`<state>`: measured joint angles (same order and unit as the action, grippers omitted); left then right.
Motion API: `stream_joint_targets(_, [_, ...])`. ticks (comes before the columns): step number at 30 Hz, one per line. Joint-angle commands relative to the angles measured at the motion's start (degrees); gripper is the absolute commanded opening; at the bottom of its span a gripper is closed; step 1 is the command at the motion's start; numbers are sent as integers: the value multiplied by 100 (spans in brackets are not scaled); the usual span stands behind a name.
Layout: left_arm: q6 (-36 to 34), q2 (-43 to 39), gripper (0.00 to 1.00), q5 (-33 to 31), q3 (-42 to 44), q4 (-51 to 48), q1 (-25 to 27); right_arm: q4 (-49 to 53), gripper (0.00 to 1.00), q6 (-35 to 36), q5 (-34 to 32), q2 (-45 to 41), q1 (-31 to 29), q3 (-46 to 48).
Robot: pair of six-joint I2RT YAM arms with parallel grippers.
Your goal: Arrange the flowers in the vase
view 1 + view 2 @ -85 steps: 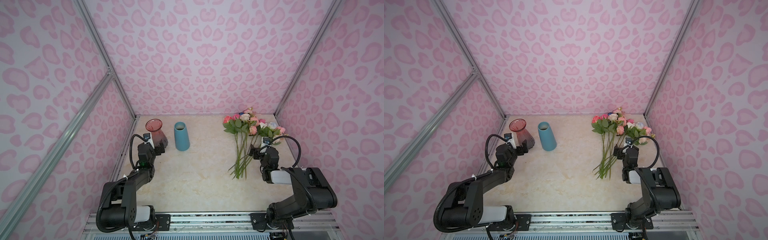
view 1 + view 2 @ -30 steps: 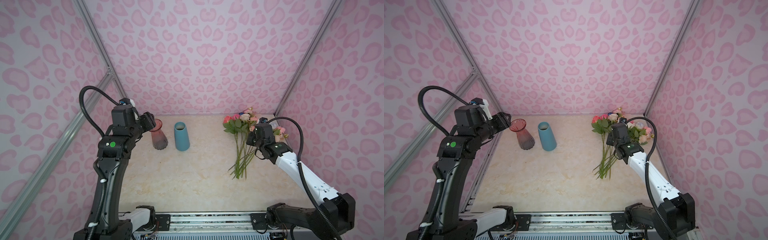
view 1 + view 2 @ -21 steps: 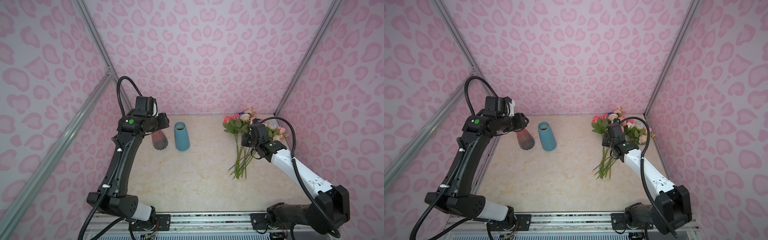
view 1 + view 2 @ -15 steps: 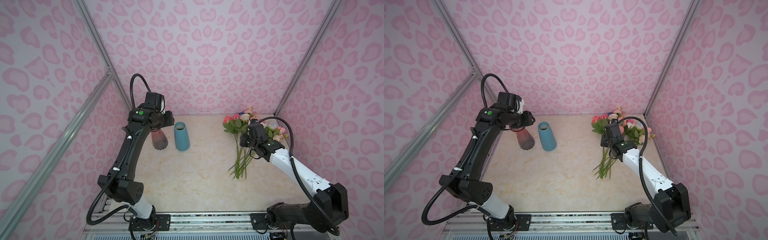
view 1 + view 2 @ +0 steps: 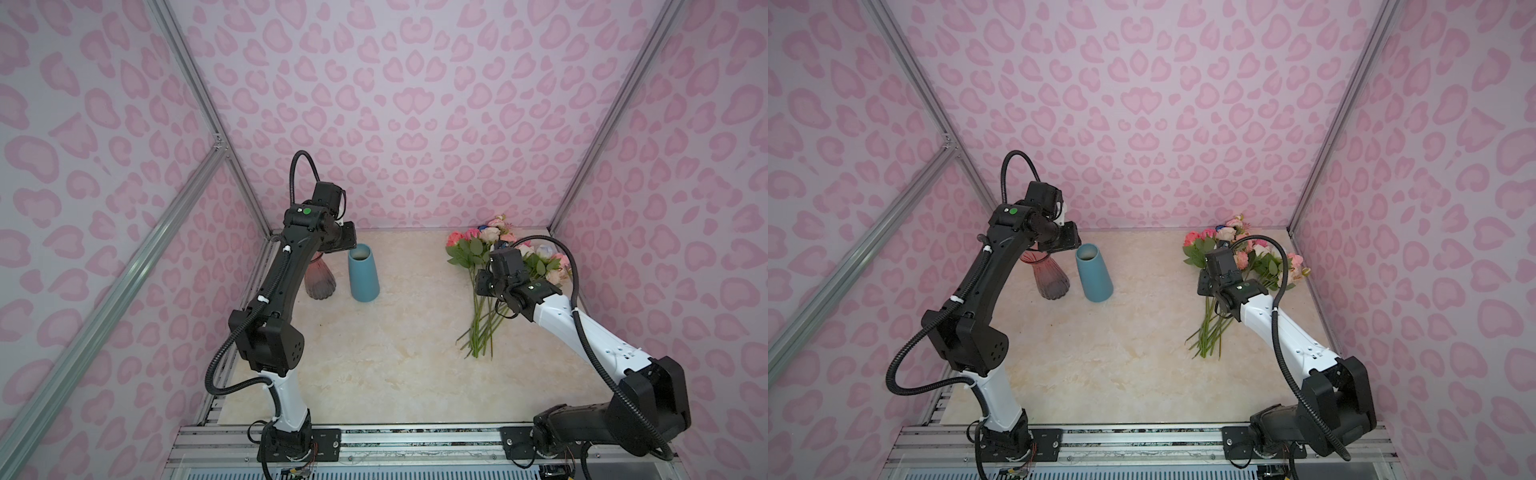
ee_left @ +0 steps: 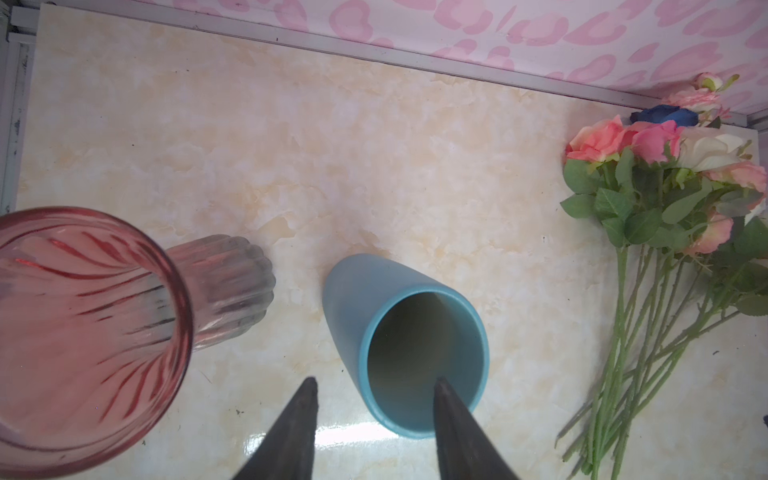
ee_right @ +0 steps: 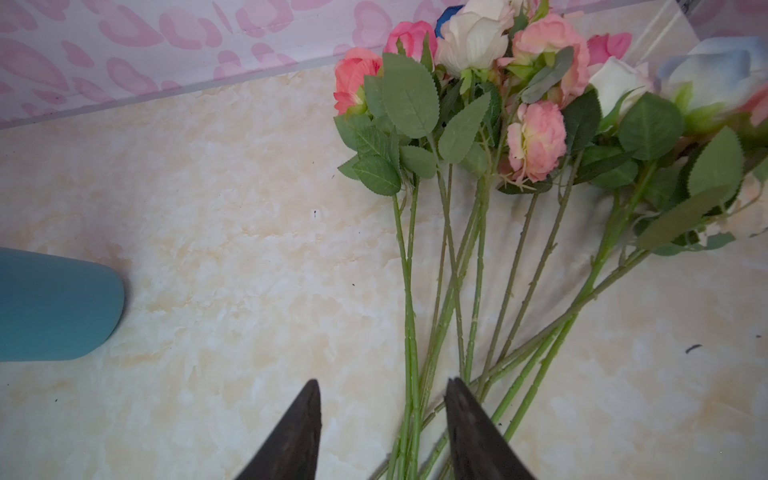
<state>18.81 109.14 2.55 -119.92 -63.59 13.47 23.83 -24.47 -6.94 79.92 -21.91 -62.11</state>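
Note:
The flowers [image 5: 498,249] [image 5: 1237,249] lie in a bunch at the back right of the table, blooms toward the back wall and green stems fanning forward. A blue vase [image 5: 365,278] [image 5: 1095,276] stands upright at the back left, beside a pink glass vase [image 5: 319,282] [image 5: 1052,280]. My left gripper [image 6: 374,384] [image 5: 348,246] hangs open just above the blue vase [image 6: 349,303], with one finger over its mouth and the other outside the rim. My right gripper [image 7: 383,383] [image 5: 484,282] is open above the stems of the flowers [image 7: 478,124], holding nothing.
Pink patterned walls with aluminium posts [image 5: 245,183] close in the table on three sides. The pink glass vase [image 6: 83,311] stands close to the left wall. A metal rail [image 5: 415,436] carrying both arm bases runs along the front edge.
My left arm has swung right, from over the pink glass vase to above the blue vase, and its jaws have narrowed. My right gripper has shifted slightly left over the flower stems.

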Motion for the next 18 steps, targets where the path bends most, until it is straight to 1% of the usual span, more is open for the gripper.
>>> stream_joint_targets(1, [-50, 154, 47, -130, -72, -186, 7, 108, 50, 7, 108, 90, -18, -79])
stream_joint_targets(4, [-56, 253, 46, -323, -68, -208, 9, 106, 50, 15, 140, 120, -24, -82])
stream_joint_targets(14, [-174, 603, 39, -81, -101, -188, 18, 57, 50, -28, 171, 58, -58, 9])
stream_joint_targets(18, [-240, 727, 37, -118, -184, -255, 17, 56, 50, -28, 151, 73, -76, 24])
